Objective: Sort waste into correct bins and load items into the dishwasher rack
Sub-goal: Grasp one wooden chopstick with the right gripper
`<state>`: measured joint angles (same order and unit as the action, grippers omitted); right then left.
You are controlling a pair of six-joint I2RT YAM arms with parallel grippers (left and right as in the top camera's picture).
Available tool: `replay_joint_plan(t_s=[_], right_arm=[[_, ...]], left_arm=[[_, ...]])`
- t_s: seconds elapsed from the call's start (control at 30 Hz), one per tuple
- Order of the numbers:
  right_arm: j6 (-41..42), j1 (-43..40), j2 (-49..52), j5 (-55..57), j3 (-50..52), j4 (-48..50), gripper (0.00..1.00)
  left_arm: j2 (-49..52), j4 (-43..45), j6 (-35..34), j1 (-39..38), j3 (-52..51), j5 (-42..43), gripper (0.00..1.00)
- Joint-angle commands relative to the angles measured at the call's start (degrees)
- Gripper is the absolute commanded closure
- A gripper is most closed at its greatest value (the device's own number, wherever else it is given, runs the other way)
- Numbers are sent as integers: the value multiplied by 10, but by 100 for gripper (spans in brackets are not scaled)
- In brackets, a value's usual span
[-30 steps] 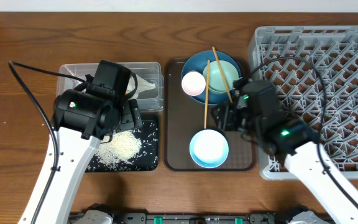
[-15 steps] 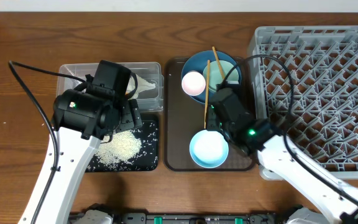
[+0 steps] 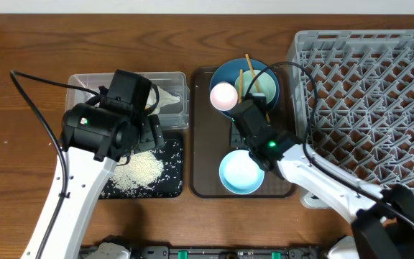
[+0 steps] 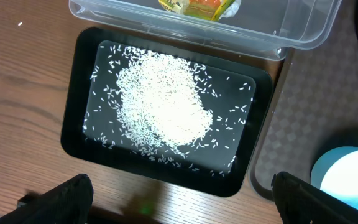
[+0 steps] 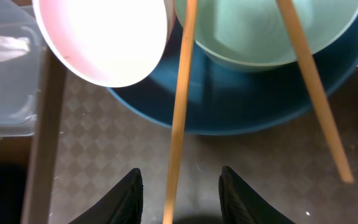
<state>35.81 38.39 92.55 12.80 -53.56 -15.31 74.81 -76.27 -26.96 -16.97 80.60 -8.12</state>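
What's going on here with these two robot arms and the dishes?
They are clearing a meal. The right hand hangs over the brown tray, its fingers on either side of one wooden chopstick that leans on the dark blue bowl, not yet gripping it. The left hand hovers open above the black tray of rice. The wrapper and tissue sit in the clear tub; no dishes show in the grey rack.
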Motion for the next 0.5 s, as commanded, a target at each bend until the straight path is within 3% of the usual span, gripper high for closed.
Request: replay_joint_plan(t_s=[0.0, 0.3, 0.47], right_arm=[[8, 4, 27, 12, -11, 10, 62], [8, 4, 61, 11, -11, 19, 67], [8, 4, 61, 4, -11, 24, 82]], left_arm=[[2, -2, 3, 3, -1, -10, 5], [2, -2, 3, 3, -1, -9, 5], [2, -2, 3, 3, -1, -9, 5]])
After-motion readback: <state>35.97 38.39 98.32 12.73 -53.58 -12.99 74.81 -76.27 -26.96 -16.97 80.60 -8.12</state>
